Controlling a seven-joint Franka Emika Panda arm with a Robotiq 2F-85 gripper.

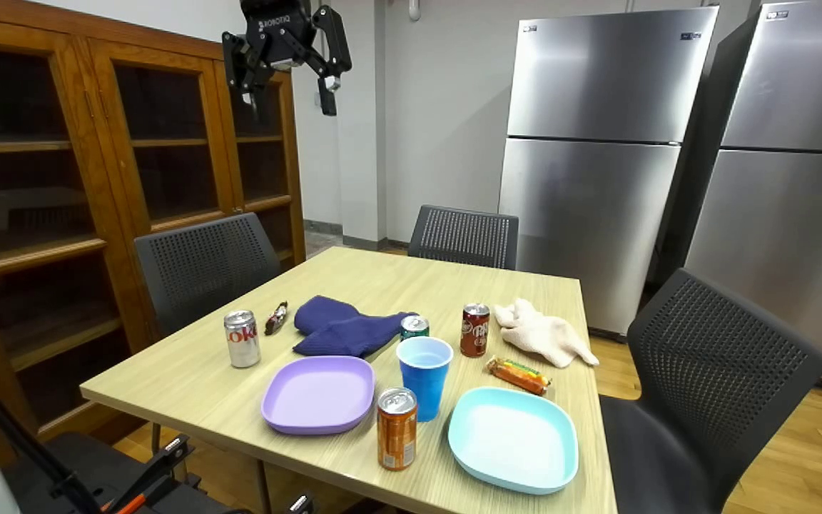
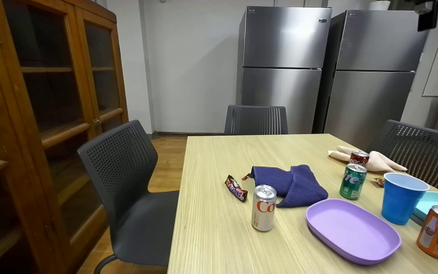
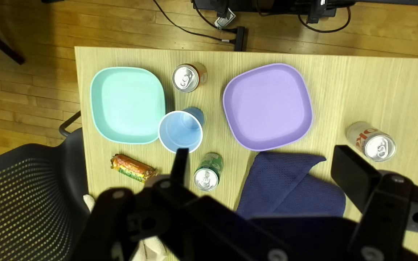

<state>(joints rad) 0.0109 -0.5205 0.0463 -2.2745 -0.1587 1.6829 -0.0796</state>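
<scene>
1. End eff.: the gripper [image 1: 290, 103] has its fingers [image 1: 328, 102] spread wide, w/ nothing b/w them. It hangs high above the table [image 1: 411, 282], touching no obj.
2. Main obj.: the navy cloth [image 3: 278, 188] lies folded on the table; in wrist view it appears b/w the fingers, far below.
3. Wrist view, clock centred on the cloth: purple plate [image 3: 267, 107] at 11–12, just beside (if they touch, I can't tell); silver cola can [image 3: 370, 141] at 2; green can [image 3: 209, 172] at 9; blue cup [image 3: 180, 130] at 10, w/ teal plate [image 3: 127, 105] further in same dir.; orange can [image 3: 189, 77] at 10–11.
4. In an exterior view, same centre: dark red can [image 1: 474, 330] at 3, cream cloth [image 1: 543, 334] beyond it, small candy bar [image 1: 276, 318] at 9.
5. Step in hand, in my judgement: positioning above the table, no contact made yet.
6. Next move, I judge: contact w/ the navy cloth would call for a long descent, fingers apart, aligned on a fold, w/ care for the cola can at 2 o'clock.
</scene>
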